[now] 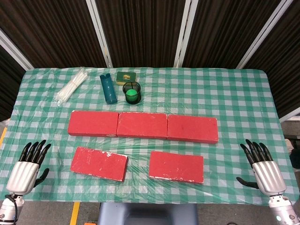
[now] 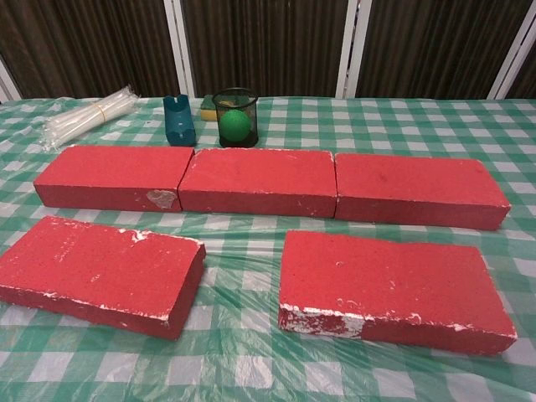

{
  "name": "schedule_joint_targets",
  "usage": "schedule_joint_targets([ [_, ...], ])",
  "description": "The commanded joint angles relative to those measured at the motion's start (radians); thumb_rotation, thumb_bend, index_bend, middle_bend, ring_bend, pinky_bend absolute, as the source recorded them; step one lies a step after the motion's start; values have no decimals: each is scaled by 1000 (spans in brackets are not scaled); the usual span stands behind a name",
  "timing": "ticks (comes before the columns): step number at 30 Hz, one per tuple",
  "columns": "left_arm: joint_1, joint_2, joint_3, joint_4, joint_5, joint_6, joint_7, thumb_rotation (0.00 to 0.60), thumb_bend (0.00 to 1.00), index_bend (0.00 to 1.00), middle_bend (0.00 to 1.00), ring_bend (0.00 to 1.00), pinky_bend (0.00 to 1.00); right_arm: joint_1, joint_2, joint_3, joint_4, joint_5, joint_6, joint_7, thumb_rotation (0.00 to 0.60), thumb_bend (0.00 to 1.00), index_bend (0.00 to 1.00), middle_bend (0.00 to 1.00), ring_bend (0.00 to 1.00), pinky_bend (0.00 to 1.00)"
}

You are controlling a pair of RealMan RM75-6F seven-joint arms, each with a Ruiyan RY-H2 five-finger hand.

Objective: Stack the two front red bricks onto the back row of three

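Three red bricks lie end to end in a back row: left point(image 1: 93, 123) point(image 2: 113, 177), middle point(image 1: 142, 125) point(image 2: 258, 181) and right point(image 1: 192, 128) point(image 2: 419, 189). In front of them lie two more red bricks, the front left brick point(image 1: 99, 163) point(image 2: 99, 272) slightly skewed and the front right brick point(image 1: 176, 166) point(image 2: 389, 288). My left hand point(image 1: 29, 165) is open at the table's left front edge, well clear of the bricks. My right hand point(image 1: 262, 167) is open at the right front edge. Neither hand appears in the chest view.
Behind the row stand a black mesh cup point(image 1: 132, 93) point(image 2: 235, 117) holding a green ball, a teal holder point(image 1: 108, 88) point(image 2: 178, 120), a small yellow-green box point(image 1: 126, 76) and a bundle of white sticks point(image 1: 71, 86) point(image 2: 88, 116). A green checked cloth point(image 1: 234, 93) covers the table.
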Motion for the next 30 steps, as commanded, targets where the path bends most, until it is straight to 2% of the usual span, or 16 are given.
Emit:
schedule_joint_targets([
  [1, -16, 7, 20, -9, 50, -18, -77, 600, 328, 0, 0, 0, 0, 0, 2, -1, -1, -4, 2, 4, 535, 86, 0, 0, 0, 0],
  [4, -61, 20, 40, 6, 111, -63, -173, 600, 286, 0, 0, 0, 0, -3, 4, -5, 0, -8, 5, 9, 535, 86, 0, 0, 0, 0],
  [8, -157, 36, 44, 9, 165, -175, -248, 600, 281, 0, 0, 0, 0, -7, 2, -5, 2, -11, 14, 5, 534, 86, 0, 0, 0, 0],
  [14, -323, 71, 51, -2, 180, -403, -423, 600, 278, 0, 0, 0, 0, -7, -7, -1, 0, -3, 10, -13, 534, 86, 0, 0, 0, 0],
  [20, -383, 92, 72, -44, 194, -495, -398, 600, 272, 0, 0, 0, 0, -8, -8, 3, 0, 7, 10, -17, 537, 86, 0, 0, 0, 0],
  [30, -423, 53, 70, -40, 148, -587, -306, 600, 266, 0, 0, 0, 0, -6, -5, 5, 0, 6, 7, -7, 536, 86, 0, 0, 0, 0],
])
